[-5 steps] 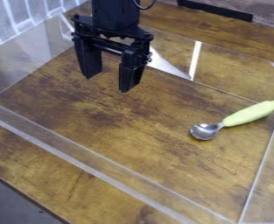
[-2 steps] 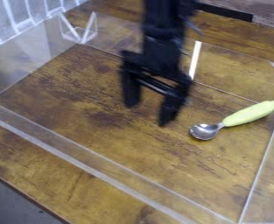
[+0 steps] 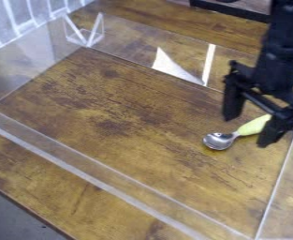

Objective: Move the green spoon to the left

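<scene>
Covering nearly the whole view, a dark wooden table with a worn, streaky grain carries a clear plastic box whose low walls run around the work area; the near wall crosses from 9 o'clock down to 5 o'clock, and a bright reflection sits on the far wall near 12 o'clock. At 3 o'clock of the view stands the black arm, coming down from the top right corner, and it carries the gripper, which points down at the table. Its two black fingers are spread wide apart and hold nothing. The spoon lies flat on the wood low on the right side, near the right wall of the box. Its silver bowl is at the 8 o'clock end and its yellow-green handle goes toward 2 o'clock, where the gripper partly hides it. The fingers stand on either side of the handle, one at 10 o'clock of it and one at 4 o'clock; I cannot tell if they touch it.
</scene>
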Action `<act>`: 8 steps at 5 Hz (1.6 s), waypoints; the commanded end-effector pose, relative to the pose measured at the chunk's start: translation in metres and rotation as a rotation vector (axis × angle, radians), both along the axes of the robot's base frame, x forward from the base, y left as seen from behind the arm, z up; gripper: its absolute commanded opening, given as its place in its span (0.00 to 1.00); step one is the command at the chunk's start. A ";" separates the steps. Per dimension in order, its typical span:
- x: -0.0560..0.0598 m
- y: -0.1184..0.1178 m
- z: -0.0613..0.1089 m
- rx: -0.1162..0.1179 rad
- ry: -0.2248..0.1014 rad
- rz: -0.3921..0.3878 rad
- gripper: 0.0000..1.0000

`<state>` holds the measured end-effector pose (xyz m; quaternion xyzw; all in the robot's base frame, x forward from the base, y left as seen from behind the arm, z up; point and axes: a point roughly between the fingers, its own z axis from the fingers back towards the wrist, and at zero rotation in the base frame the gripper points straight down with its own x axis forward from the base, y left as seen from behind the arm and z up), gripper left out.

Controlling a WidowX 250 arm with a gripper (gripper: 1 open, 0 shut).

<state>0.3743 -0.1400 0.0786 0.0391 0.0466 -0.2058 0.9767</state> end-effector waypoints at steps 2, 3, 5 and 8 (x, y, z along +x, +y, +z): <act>0.021 -0.002 0.009 -0.018 -0.049 -0.057 1.00; 0.030 -0.001 0.001 -0.015 -0.036 -0.085 1.00; 0.047 0.004 -0.024 -0.021 -0.003 -0.127 1.00; 0.051 -0.005 -0.036 -0.090 0.013 -0.293 1.00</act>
